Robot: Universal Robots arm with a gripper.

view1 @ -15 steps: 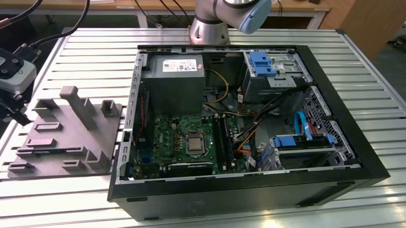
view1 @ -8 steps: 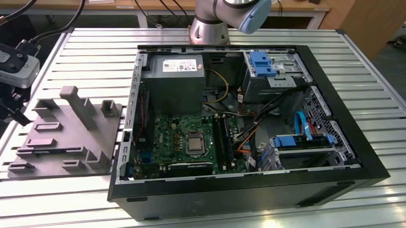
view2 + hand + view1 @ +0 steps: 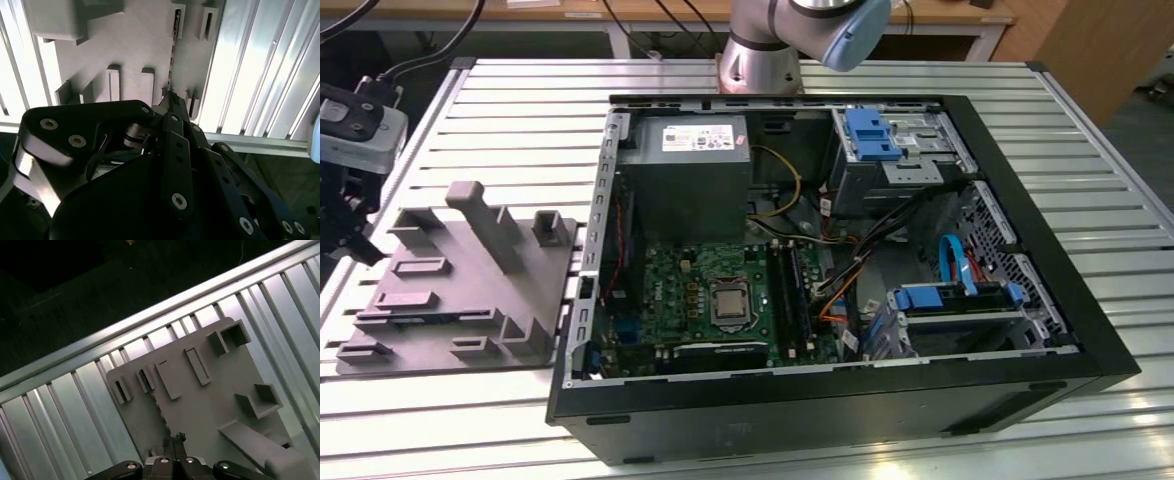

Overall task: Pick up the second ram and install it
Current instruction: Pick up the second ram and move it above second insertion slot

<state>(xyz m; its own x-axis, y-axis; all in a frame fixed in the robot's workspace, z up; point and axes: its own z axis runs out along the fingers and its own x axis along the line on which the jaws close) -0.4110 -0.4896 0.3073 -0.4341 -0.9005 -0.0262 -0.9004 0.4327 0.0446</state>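
Claw (image 3: 171,96) pinched together, hovering above second ram (image 3: 173,50) standing edgewise in tray (image 3: 135,45).

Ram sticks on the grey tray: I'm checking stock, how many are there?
1: the ram stick stands on edge in the grey tray, right at the tip of the gripper; posts could hide another.

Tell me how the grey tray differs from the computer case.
The grey tray is a low slab with upright posts; the computer case is a larger black box, open on top, full of components. The tray sits at the exterior view's left, the case right. Both rest on the ribbed table.
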